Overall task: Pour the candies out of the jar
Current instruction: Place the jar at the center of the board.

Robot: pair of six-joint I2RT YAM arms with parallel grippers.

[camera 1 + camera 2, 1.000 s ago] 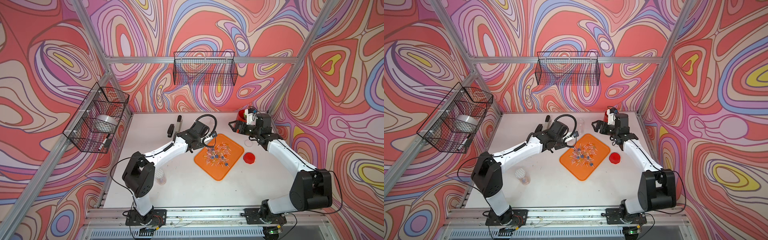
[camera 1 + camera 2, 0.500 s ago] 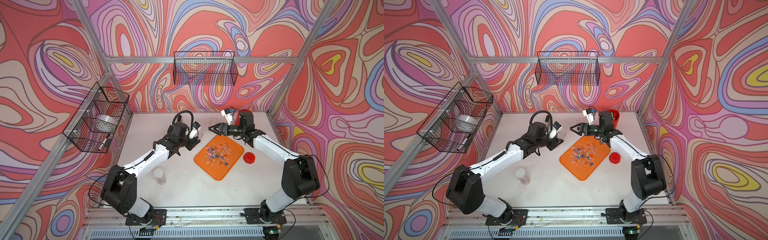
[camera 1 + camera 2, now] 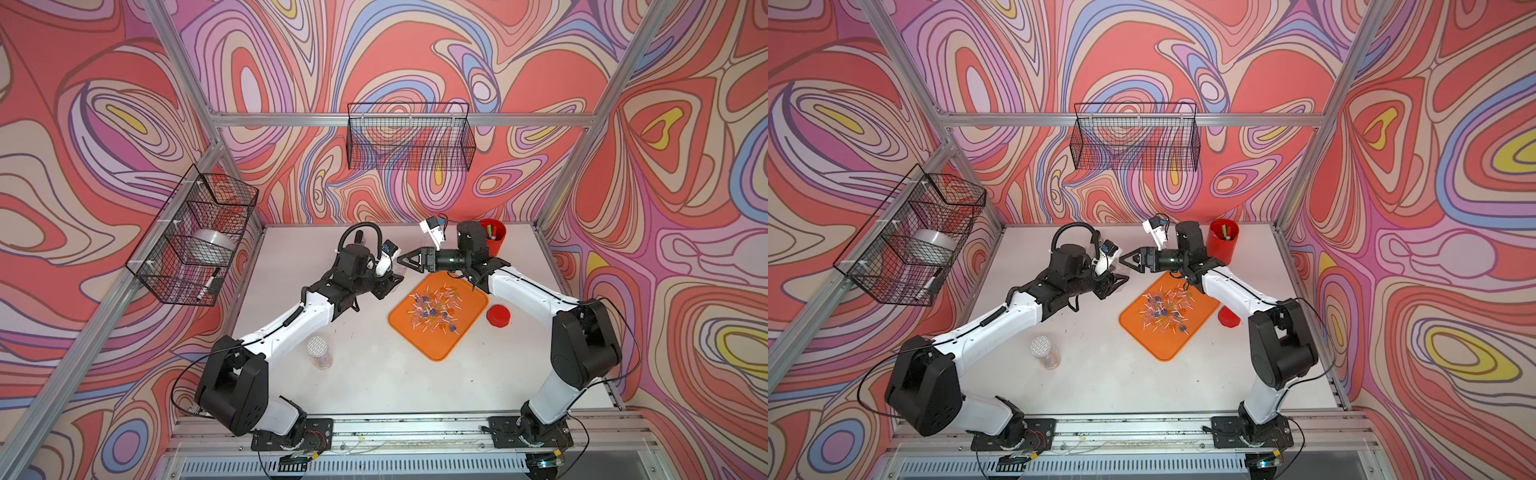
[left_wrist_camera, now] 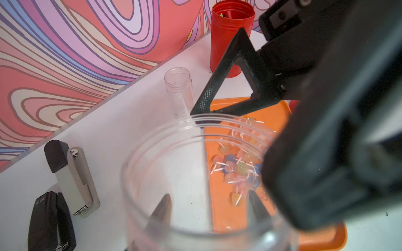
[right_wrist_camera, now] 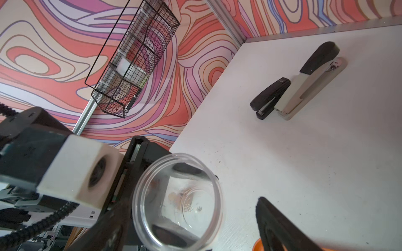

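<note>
Clear jar (image 5: 177, 202): apparently empty, clamped about its body by the left pincer (image 3: 390, 283) and held off the tabletop (image 3: 374, 374) just beside the orange tray (image 3: 436, 353), mouth turned toward the right pincer (image 3: 409, 262). Right pincer: jaws stood apart, holding nothing, tips near the jar's rim. Candies (image 3: 434, 309): lay heaped on the tray, none seen in the jar. Red lid (image 3: 498, 316): lay on the tabletop beside the tray. Pouring was judged done. If a handover was intended, the right fingers needed to straddle the rim squarely before the left let go, keeping clear of the heap.
</note>
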